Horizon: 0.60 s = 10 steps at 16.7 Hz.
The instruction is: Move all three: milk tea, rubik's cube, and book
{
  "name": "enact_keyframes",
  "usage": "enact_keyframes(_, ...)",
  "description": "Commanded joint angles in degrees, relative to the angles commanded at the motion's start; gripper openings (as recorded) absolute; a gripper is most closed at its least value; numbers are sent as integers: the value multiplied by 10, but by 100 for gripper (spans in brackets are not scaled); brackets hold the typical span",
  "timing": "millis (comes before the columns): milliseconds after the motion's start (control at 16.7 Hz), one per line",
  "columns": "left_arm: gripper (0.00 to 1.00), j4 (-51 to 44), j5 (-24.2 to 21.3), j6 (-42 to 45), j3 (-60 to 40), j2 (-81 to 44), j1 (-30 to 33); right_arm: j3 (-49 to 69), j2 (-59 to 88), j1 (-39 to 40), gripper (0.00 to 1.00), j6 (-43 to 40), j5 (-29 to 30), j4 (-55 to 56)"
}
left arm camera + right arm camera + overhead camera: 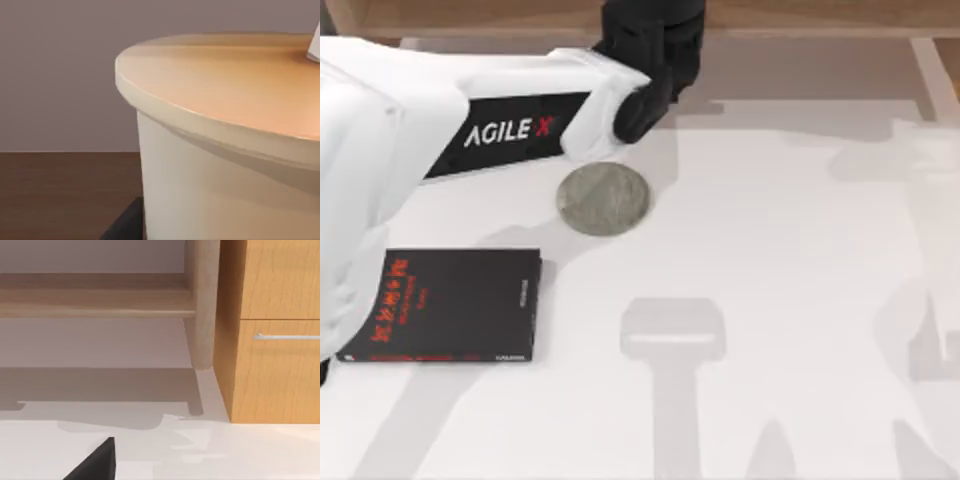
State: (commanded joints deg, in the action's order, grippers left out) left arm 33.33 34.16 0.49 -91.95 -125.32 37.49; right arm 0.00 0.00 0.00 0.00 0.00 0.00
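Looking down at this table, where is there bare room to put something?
The white tabletop lies bare across the top view's right half, right of the flat round grey coaster and the thin black book with red lettering. The near strip below that book is bare too. The upper left is crowded by the left arm, over the coaster's far side.

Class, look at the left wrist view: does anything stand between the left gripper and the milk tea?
Nothing visible does. The milk tea sits directly in front of the wrist camera, its lid and side wall unobstructed. From above, the left arm reaches across the table's far left, past the grey coaster.
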Motion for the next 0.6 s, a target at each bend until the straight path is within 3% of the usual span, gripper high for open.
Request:
enact_keyframes(240,0,31,22,1,84,60,21,0,0,0,100,0,0,0)
enact_keyframes(600,0,35,27,1,89,64,22,0,0,0,100,0,0,0)
